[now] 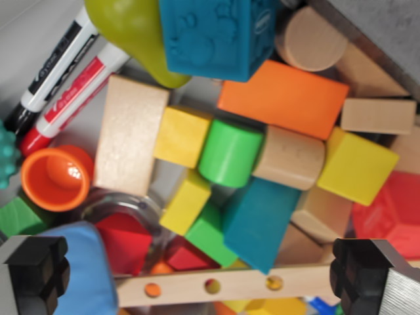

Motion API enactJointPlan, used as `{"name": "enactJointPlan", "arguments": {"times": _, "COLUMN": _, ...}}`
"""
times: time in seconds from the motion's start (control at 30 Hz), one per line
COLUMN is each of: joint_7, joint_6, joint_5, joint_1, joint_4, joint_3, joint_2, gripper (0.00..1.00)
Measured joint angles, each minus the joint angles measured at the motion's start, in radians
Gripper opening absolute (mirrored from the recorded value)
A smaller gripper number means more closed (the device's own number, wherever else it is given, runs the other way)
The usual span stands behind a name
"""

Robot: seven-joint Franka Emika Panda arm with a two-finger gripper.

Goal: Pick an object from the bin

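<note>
- Wrist view: the gripper (200,272) is hanging over the bin (29,29) with its jaws standing wide apart and nothing between them; one black fingertip (33,269) is showing at the lower left corner and the other at the lower right.
- The bin is lying packed with toys: a green cylinder (230,152) is sitting near the middle, touching a plain wooden cylinder (289,157) on the wrist view's right.
- A teal block (259,220) is leaning just below those two, and a wooden strip with holes (216,287) is running across between the fingertips.
- An orange block (283,97) is lying above the cylinders, beneath a large blue embossed cube (216,36).
- At the wrist view's left, an orange cup (58,177) is sitting near a black marker (56,62) and a red marker (75,95), lying side by side.
</note>
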Motion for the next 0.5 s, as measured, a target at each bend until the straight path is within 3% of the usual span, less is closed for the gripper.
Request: {"name": "enactJointPlan", "arguments": {"times": 0.5, "joint_7": 0.308, "joint_6": 0.097, "joint_5": 0.002, "joint_1": 0.076, "joint_4": 0.003, "joint_3": -0.017, "joint_2": 0.108, "gripper": 1.00}}
